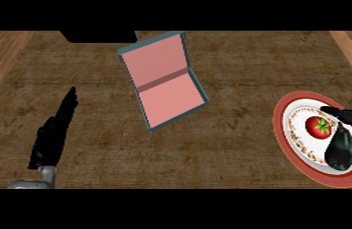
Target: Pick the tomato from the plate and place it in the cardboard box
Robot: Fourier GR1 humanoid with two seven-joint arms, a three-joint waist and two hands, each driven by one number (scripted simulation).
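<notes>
Right hand [339, 144] at the round red-rimmed white plate [292, 144]; small red tomato [320, 127] on the plate.

The black right hand lies over the plate's right part, fingers curved beside the tomato without closing on it. The open blue-walled, pink-lined cardboard box [164, 81] sits well apart on the brown wood-grained table [227, 149]. The left hand [53, 132] rests at lower left, fingers straight.

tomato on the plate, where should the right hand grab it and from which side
Probably around the tomato's round red body, fingers and thumb on opposite flanks, coming down from above. It sits green stem up on the plate's flat middle, with a dark eggplant close against its right side. The right hand already hovers at its right, over the plate. The left hand rests open at the far left.
</notes>
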